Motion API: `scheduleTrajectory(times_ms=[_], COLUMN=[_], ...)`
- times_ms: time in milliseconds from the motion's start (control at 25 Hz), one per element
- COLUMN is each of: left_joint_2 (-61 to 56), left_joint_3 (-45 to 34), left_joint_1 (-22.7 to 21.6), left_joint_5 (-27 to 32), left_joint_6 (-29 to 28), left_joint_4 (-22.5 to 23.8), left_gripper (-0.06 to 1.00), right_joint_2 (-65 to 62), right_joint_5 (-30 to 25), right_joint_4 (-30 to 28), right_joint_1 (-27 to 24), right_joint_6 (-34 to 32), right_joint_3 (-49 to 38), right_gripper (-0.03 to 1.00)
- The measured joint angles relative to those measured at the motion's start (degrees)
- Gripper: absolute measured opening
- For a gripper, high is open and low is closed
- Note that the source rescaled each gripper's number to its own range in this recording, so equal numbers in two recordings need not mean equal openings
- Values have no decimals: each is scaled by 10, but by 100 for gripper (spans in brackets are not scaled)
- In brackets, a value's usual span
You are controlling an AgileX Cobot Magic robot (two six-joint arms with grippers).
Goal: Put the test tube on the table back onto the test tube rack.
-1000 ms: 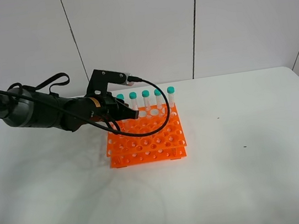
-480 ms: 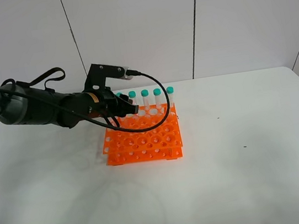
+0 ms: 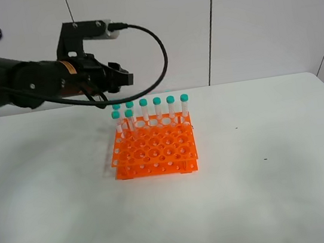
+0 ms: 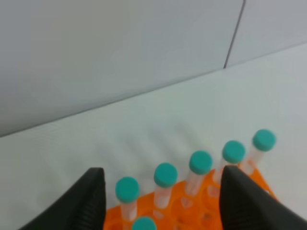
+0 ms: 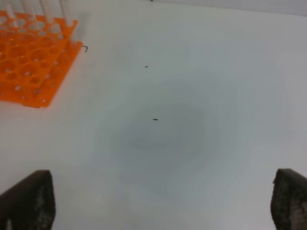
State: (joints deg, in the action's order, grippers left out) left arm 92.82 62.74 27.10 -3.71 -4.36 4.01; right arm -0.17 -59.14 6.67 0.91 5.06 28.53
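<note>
Exterior high view: the test tube rack (image 3: 155, 148) is seen standing on the white worktop (image 3: 268, 191), and no tube is found lying loose on that surface. Eight teal-capped tubes are counted upright in the rack — six along the far row and two in front at the left end. Which is the test tube of the task cannot be settled, as all look alike; the one standing slightly forward near the left end (image 3: 130, 121) is judged the likeliest.

The left pincer (image 3: 121, 76) is held in the air above and to the left of the rack, clear of every tube. In the left wrist view its fingers (image 4: 91, 201) are shown spread apart with nothing between them, the capped tubes visible below. The right pincer (image 5: 158, 206) is likewise parted and empty, well apart from the rack.

Handling, as a judgement: such a tube would be light, stiff and smooth-walled, so slip is the main risk. A hold just below the cap is recommended — the cap's edge offers a stop, and the conical tip is left free to find a hole.

Surface and room: the worktop is matte, plain and flat, bearing a few small dark specks (image 5: 155, 119). Pale wall panels with dark seams stand behind.
</note>
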Motion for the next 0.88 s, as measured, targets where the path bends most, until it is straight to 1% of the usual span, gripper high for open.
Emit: scheduleTrajectory(times_ms=[80,160,240,360,480,560,640,720,880], left_joint_2=[-40,-72,-94,-106,-105,-105,-105,-105,-105], left_joint_3=[0,0,0,0,0,0,1,1,3], left_joint_1=[0,0,0,0,0,-3,-17,-45,-138], left_joint_5=[64,137,222,335,418,447,468,482,533], left_joint_6=[0,1,1,-1,-2,-2,-1,-1,9], left_joint_4=[0,1,1,-5,-15,-17,-20,-23,-25], left_gripper=[62,74,81,85,86,86,86,86,86], right_joint_2=[0,0,0,0,0,0,0,0,0], right_joint_5=[0,0,0,0,0,0,0,0,0], right_joint_4=[0,0,0,0,0,0,0,0,0], right_joint_1=[0,0,0,0,0,0,0,0,0], right_joint_6=[0,0,0,0,0,0,0,0,0], right_joint_3=[0,0,0,0,0,0,0,0,0], right_gripper=[100,100,100,100,100,100,100,100,100])
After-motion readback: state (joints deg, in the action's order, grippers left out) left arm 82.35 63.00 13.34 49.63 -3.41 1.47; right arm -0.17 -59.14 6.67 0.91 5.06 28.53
